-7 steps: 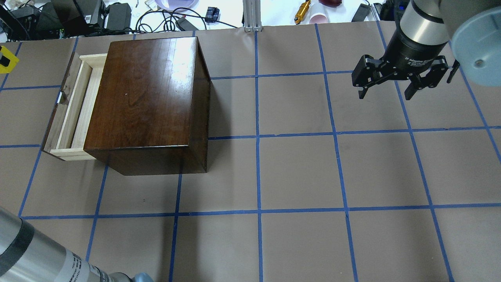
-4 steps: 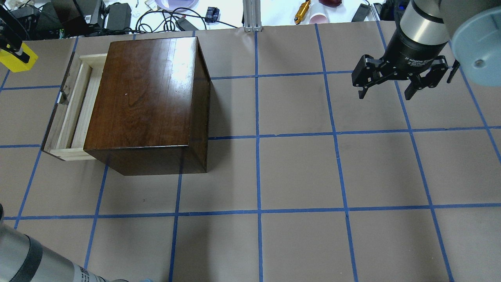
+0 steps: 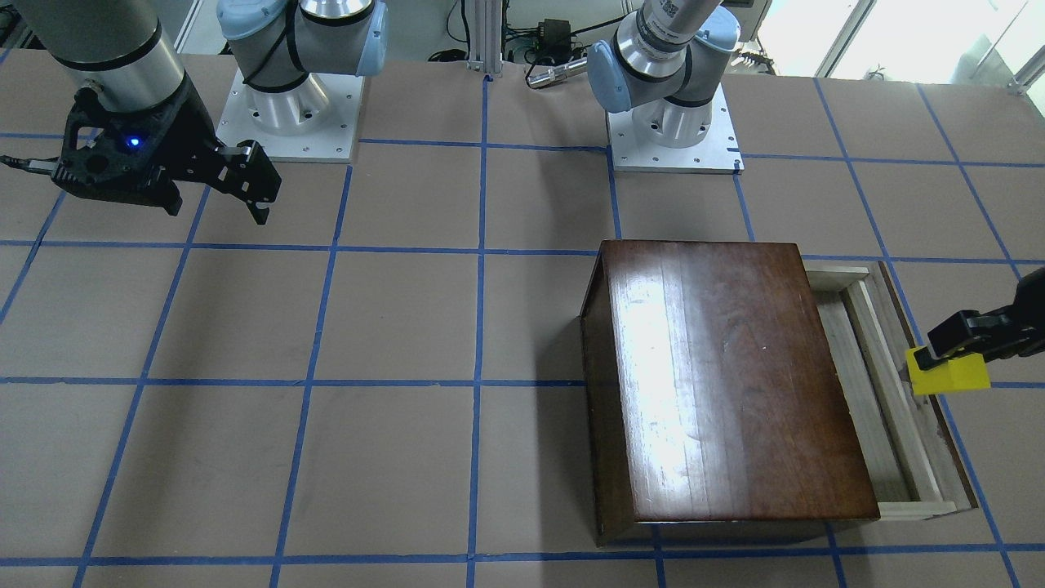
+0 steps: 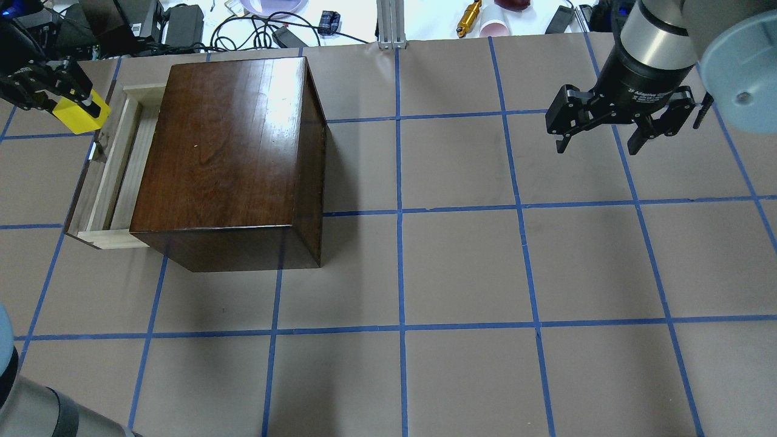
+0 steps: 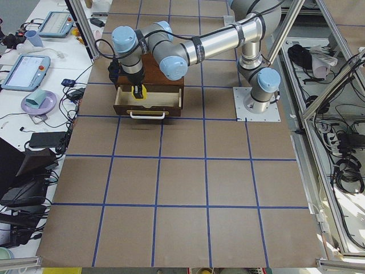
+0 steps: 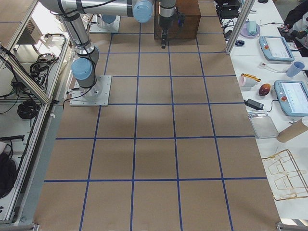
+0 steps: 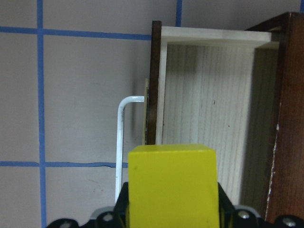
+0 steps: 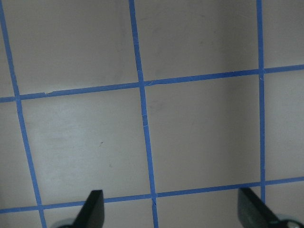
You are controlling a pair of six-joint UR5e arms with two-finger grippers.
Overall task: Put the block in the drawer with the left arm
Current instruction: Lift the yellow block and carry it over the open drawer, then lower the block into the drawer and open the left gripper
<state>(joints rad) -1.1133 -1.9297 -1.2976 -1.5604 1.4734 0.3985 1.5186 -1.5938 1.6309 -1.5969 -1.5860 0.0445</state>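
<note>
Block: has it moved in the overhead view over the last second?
Yes. Held by the left gripper, the block has travelled rightward toward the cabinet, now at the front panel of the drawer.

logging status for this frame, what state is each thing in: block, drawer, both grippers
block: gripped, held in the air at the open drawer's front edge, not yet inside
drawer: pulled partly out of the cabinet, visible part of the tray empty
left gripper: shut on the block
right gripper: open, empty, hangs above the table, far from the cabinet
</note>
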